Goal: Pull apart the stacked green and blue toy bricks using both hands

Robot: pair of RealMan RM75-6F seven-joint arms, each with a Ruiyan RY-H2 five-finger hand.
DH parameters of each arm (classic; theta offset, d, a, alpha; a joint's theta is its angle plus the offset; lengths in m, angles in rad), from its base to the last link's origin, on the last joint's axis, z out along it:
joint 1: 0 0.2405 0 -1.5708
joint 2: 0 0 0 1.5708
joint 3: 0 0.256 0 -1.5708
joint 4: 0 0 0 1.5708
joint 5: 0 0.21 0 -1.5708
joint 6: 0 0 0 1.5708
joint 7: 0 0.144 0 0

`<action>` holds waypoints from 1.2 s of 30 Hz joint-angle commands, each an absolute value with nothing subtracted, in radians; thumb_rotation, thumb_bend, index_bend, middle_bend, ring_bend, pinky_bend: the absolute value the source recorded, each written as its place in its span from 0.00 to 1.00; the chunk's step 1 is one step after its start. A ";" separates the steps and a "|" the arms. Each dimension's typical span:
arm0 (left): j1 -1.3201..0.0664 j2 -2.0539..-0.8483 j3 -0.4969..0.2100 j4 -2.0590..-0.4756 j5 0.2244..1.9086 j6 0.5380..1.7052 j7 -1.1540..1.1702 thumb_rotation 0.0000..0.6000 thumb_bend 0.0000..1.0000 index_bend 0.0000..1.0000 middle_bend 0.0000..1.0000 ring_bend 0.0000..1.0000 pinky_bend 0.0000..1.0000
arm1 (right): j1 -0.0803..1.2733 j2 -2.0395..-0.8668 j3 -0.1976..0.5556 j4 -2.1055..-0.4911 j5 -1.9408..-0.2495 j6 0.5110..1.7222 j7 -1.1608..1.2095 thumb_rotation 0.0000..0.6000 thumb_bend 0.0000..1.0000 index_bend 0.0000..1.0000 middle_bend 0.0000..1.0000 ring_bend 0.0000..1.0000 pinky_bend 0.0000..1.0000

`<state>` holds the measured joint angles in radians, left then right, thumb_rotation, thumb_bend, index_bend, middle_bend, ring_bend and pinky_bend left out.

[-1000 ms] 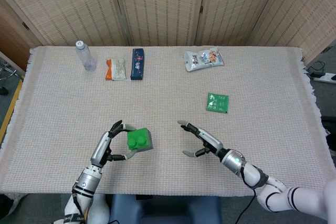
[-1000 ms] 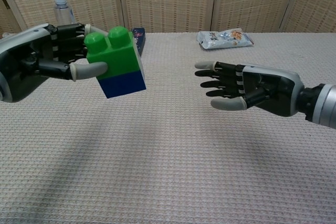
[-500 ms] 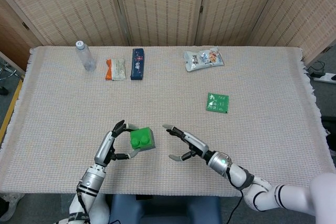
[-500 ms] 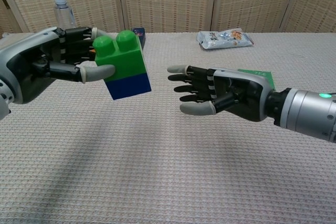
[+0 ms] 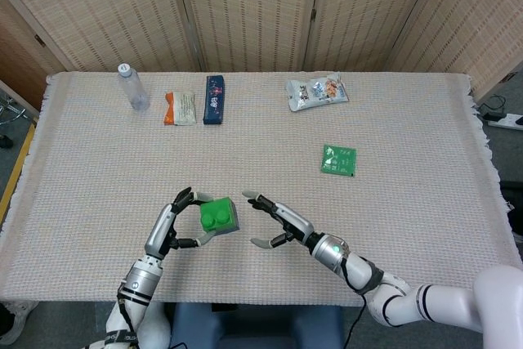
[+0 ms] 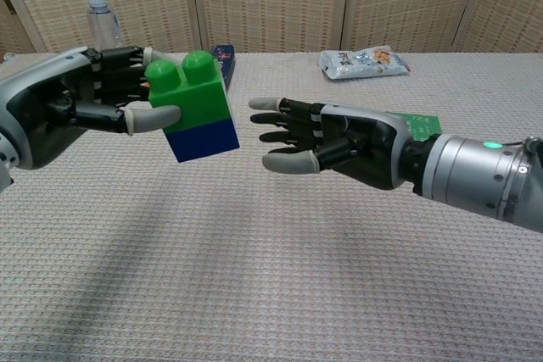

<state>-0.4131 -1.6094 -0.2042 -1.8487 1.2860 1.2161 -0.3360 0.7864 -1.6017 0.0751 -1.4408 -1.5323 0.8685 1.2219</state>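
Head view: left hand (image 5: 173, 226) clamped on stacked bricks, held w/ fingers on far side, thumb on near side, near-left of table centre. Green brick (image 5: 216, 215) studs-up on top; blue brick not discernible from above. Right hand (image 5: 276, 220) just right of stack, fingers spread apart, holding nothing, fingertips close to brick but not touching. Far side of table (image 5: 409, 120): water bottle (image 5: 131, 87) at far left, orange-white packet (image 5: 180, 109) and dark blue bar (image 5: 214, 100) beside it, snack bag (image 5: 317, 91) to the right. Green sachet (image 5: 338, 159) right of centre.

Chest view: stack lifted off cloth, tilted slightly. Green brick (image 6: 190, 91) on top, blue brick (image 6: 204, 139) under, still joined. Left hand (image 6: 89, 101) thumb pressed on green brick's near face. Right hand (image 6: 331, 136) spread, palm toward stack, small gap between.
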 commanded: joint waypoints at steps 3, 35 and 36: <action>-0.412 -1.607 -0.200 -1.850 1.288 1.210 -0.346 1.00 0.47 0.69 0.86 0.35 0.04 | 0.790 -1.618 0.078 -1.438 -1.520 0.861 1.228 1.00 0.36 0.07 0.00 0.03 0.04; -0.425 -1.640 -0.185 -1.858 1.290 1.185 -0.328 1.00 0.47 0.69 0.86 0.35 0.04 | 0.793 -1.710 0.142 -1.432 -1.428 0.851 1.112 1.00 0.36 0.30 0.02 0.11 0.11; -0.425 -1.641 -0.186 -1.858 1.289 1.185 -0.328 1.00 0.47 0.69 0.86 0.35 0.04 | 0.791 -1.713 0.145 -1.433 -1.424 0.851 1.107 1.00 0.36 0.31 0.03 0.12 0.11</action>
<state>-0.4251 -1.6410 -0.1856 -1.8577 1.2895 1.1849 -0.3277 0.7925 -1.7110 0.1431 -1.4322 -1.4265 0.8511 1.1091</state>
